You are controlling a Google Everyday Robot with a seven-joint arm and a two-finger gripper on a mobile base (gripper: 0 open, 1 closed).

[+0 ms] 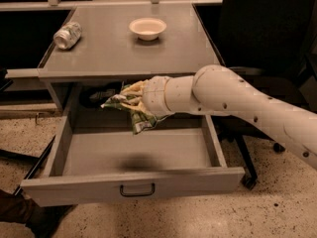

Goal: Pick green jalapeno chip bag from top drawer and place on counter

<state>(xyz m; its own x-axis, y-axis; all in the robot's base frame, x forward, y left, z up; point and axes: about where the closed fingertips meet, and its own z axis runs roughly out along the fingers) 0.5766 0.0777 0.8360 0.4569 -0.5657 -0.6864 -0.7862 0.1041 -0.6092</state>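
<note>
**Bag held in the air over the open drawer**

The gripper (pixel 132 100) is above the back part of the drawer (pixel 54 150), just below the front edge of the counter (pixel 114 53); its fingers (pixel 130 90) are closed tight on the bag (pixel 137 119), and nothing else is in its hold. The bag is green and white and crumpled; it hangs down from the fingers, clear of the drawer bottom and not touching the counter; one corner points to the left, the lower part hangs tilted. The arm (pixel 237 100) is white and reaches in from the right side, passing over the right wall of the drawer.

The drawer is pulled out far; its front panel carries a dark handle (pixel 137 190); on its bottom, under the bag, lies a soft shadow (pixel 140 162); at the back, under the counter, something dark lies in the shade, and I cannot tell what it is.

On the counter a crushed can (pixel 67 35) lies on its side near the left rim; a pale bowl (pixel 147 28) stands upright near the middle of the back; the two are well apart. The floor (pixel 277 207) is speckled; a dark chair (pixel 262 38) stands to the right of the cabinet.
</note>
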